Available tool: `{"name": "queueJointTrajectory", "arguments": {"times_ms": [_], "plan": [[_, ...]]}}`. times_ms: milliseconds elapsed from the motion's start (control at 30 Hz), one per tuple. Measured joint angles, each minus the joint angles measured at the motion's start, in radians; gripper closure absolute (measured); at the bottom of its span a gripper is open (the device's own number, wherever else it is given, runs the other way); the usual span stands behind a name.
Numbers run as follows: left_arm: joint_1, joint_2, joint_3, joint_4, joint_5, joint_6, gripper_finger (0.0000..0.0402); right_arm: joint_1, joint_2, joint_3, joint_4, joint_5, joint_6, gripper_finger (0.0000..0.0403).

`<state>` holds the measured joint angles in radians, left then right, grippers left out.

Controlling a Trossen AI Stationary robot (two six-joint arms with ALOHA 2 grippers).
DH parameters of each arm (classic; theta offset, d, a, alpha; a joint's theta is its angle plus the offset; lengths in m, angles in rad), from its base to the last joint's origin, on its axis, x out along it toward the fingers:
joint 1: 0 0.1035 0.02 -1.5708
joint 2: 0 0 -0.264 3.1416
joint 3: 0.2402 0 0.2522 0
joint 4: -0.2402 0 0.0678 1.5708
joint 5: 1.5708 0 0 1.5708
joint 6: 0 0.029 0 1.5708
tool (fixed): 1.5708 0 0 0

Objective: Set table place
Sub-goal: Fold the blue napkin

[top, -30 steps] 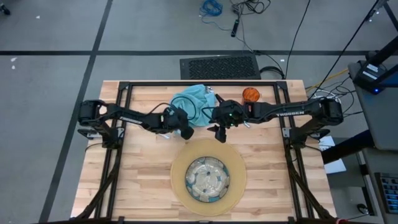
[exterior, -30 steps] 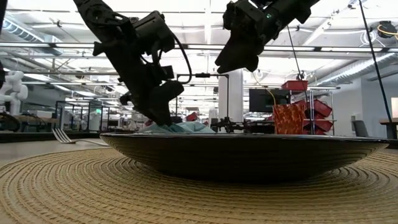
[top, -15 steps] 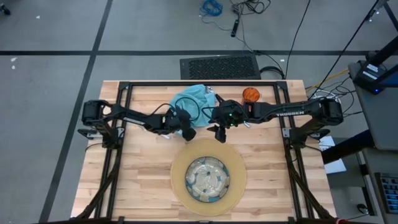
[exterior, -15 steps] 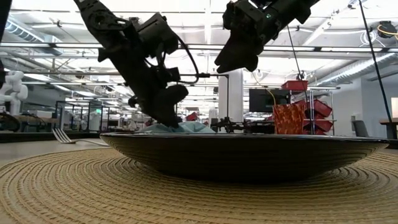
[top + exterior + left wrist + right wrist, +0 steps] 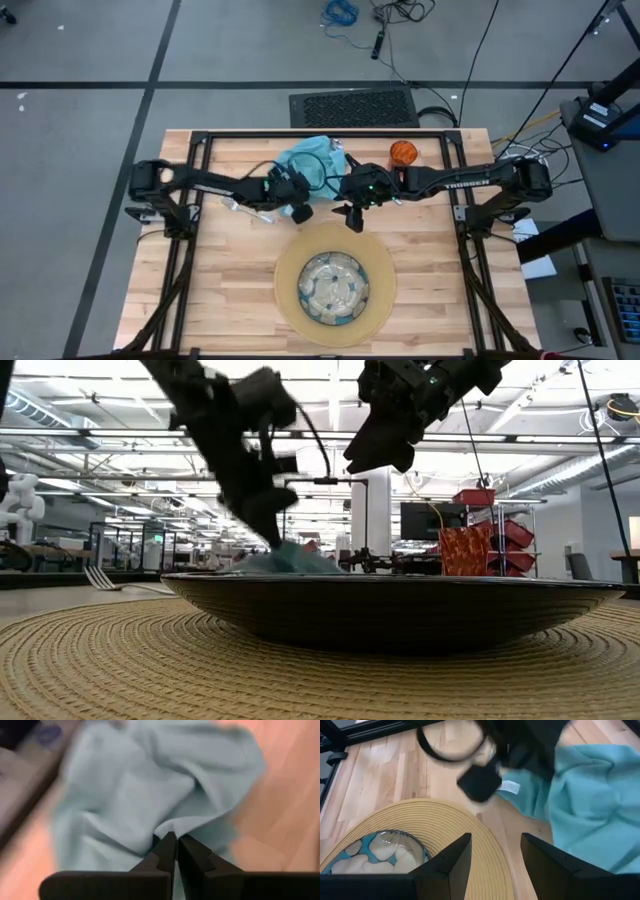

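The teal napkin lies crumpled on the table near its far edge. My left gripper is shut on its near part. My right gripper hangs open just to the right of it, above the far rim of the tan mat, and touches nothing. The patterned glass plate sits in the middle of the mat. The small orange cup stands on the table behind my right arm. A silver fork lies flat on the table at the left. My left gripper pinches a raised fold of the napkin between its two fingers, near the cloth's near edge. The fingers come from above, slanting down. The fold is drawn up into a peak; the rest of the cloth lies slack on the table.
The black frame's rails run along the far edge and both sides of the table. A black mat and cables lie on the floor beyond. Bare planks show left and right of the tan mat.
My left gripper has shut on the napkin's near part and has risen a little, drawing that fold up into a peak while the rest of the cloth stays on the table. My right gripper has kept still.
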<state>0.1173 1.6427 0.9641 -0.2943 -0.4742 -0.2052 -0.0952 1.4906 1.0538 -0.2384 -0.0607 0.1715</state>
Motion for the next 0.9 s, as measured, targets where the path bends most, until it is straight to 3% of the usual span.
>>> {"name": "queueJointTrajectory", "arguments": {"times_ms": [333, 600, 900], "plan": [[0.004, -0.142, 0.151, -0.338, -0.08, 0.099, 0.0401, -0.001, 0.0, 0.0, -0.021, 0.003, -0.007, 0.0241], [0.007, -0.157, 0.225, -0.435, -0.084, 0.14, 0.0401, -0.008, 0.0, -0.05, -0.042, 0.013, -0.136, 0.0241], [0.009, -0.157, 0.234, -0.526, -0.082, 0.13, 0.0401, -0.048, 0.048, -0.202, 0.205, 0.009, -0.231, 0.0241]]}}
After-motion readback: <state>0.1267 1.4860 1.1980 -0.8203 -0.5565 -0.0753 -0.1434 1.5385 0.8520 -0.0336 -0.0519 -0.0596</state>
